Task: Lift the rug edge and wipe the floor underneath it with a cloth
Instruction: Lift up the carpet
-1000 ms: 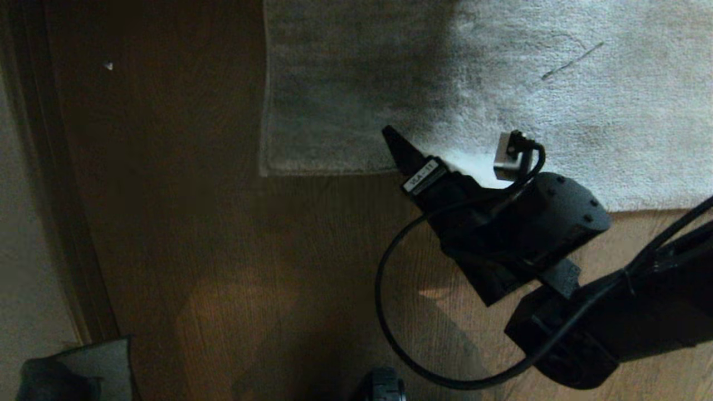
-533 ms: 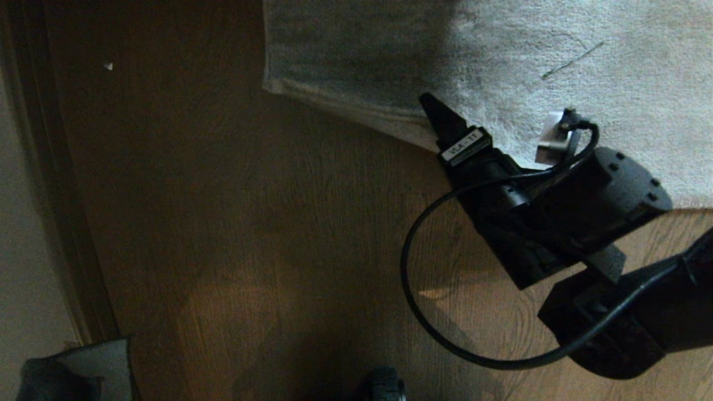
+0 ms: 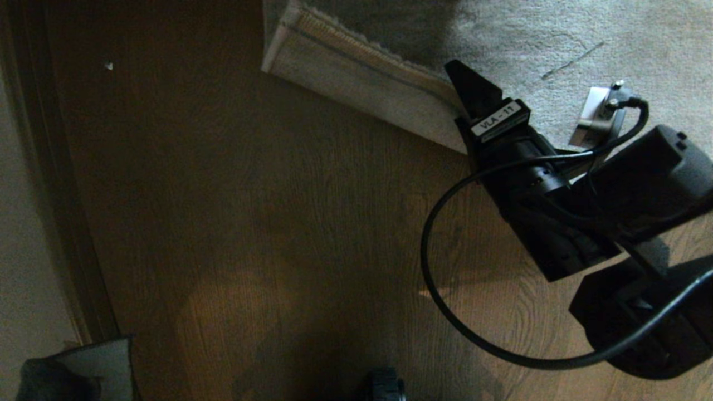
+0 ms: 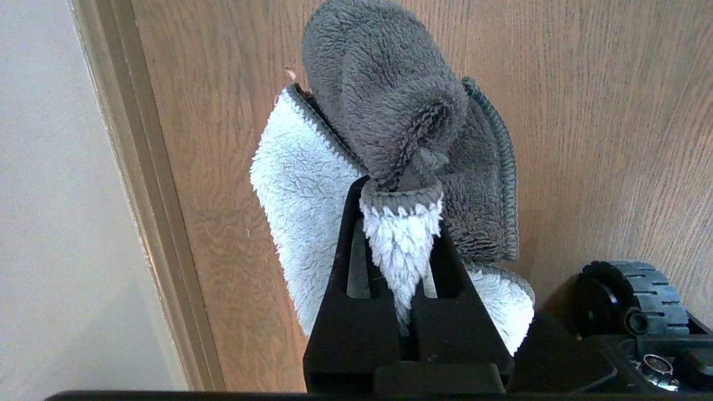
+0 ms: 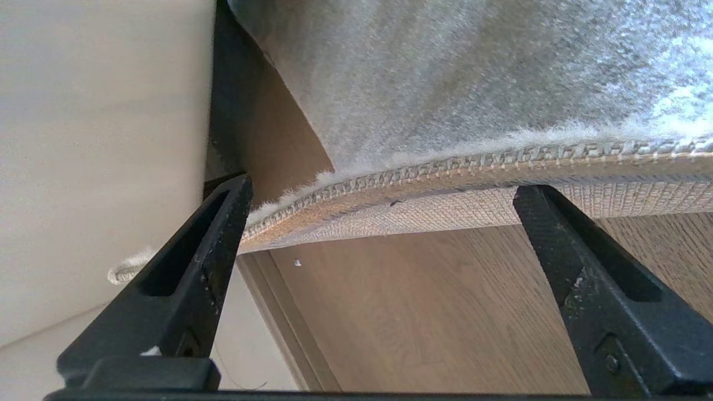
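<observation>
The light grey plush rug (image 3: pixel 557 44) covers the far right of the brown wood floor (image 3: pixel 250 223). The rug edge (image 3: pixel 367 83) near its corner is raised and tilted, showing the woven underside. My right gripper (image 5: pixel 383 189) is open wide. The hem (image 5: pixel 445 167) runs across its tips, and one finger (image 5: pixel 557 234) sits beneath the backing. In the head view both black fingers show against the rug. My left gripper (image 4: pixel 398 189), parked low at the left, is shut on the grey and pale blue cloth (image 4: pixel 390 111), also seen in the head view's corner (image 3: pixel 94 362).
A wall and dark baseboard (image 3: pixel 55 195) run down the left side. A small white speck (image 3: pixel 108 66) lies on the floor near them. The robot's wheel (image 4: pixel 629 301) sits beside the cloth. A black cable (image 3: pixel 434 289) loops off the right wrist above the floor.
My right gripper has moved away and to the right, carrying the rug edge up. The corner that lay flat now stands tilted with its underside showing, and more floor is uncovered. The left arm has not moved.
</observation>
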`<state>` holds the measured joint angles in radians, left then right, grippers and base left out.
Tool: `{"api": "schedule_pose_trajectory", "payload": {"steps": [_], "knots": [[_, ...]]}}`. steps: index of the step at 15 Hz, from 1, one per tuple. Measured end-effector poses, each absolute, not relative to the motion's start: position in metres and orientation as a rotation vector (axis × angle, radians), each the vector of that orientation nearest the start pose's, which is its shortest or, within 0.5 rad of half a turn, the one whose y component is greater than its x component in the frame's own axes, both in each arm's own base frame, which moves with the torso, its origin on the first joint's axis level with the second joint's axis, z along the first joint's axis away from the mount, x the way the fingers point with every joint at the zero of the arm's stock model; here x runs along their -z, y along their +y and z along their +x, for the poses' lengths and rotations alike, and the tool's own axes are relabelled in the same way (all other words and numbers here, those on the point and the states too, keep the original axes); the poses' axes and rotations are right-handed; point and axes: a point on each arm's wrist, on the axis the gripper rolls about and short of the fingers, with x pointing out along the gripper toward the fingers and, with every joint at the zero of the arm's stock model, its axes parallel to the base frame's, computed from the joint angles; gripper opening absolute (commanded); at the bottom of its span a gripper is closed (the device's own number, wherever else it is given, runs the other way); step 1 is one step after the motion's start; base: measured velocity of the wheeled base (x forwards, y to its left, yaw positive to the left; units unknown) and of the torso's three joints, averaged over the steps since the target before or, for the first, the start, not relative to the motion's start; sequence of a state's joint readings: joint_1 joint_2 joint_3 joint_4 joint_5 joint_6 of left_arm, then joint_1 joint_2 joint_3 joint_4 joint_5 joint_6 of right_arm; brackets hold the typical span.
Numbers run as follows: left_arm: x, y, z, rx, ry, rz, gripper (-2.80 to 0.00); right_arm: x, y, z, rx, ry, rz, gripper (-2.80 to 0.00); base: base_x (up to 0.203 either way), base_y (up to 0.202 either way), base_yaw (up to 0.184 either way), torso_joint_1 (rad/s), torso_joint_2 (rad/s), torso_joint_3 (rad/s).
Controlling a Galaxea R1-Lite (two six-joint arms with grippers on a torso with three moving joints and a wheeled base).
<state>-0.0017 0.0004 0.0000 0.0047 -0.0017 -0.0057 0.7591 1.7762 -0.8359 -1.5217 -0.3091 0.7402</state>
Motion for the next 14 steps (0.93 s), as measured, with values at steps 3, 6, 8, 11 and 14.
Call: {"api": "schedule_pose_trajectory", "payload": {"steps": [3,6,8,11,14], "knots": [[-0.075,0.000,-0.023,0.003,0.005,-0.006,-2.80,-0.252,0.205,0.225,-0.615,-0.315,1.017,0.00,0.000,0.000,0.000,0.000,0.00,0.000],[-0.075,0.000,-0.023,0.003,0.006,-0.006,-2.80,-0.254,0.201,0.222,-0.622,-0.314,1.042,0.00,0.000,0.000,0.000,0.000,0.00,0.000],[-0.075,0.000,-0.023,0.003,0.005,-0.005,-2.80,-0.257,0.199,0.220,-0.625,-0.321,1.047,0.00,0.000,0.000,0.000,0.000,0.00,0.000],[-0.075,0.000,-0.023,0.003,0.004,-0.007,-2.80,-0.261,0.197,0.218,-0.630,-0.332,1.055,0.00,0.000,0.000,0.000,0.000,0.00,0.000],[-0.075,0.000,-0.023,0.003,0.005,-0.007,-2.80,-0.263,0.196,0.217,-0.635,-0.333,1.071,0.00,0.000,0.000,0.000,0.000,0.00,0.000]]}}
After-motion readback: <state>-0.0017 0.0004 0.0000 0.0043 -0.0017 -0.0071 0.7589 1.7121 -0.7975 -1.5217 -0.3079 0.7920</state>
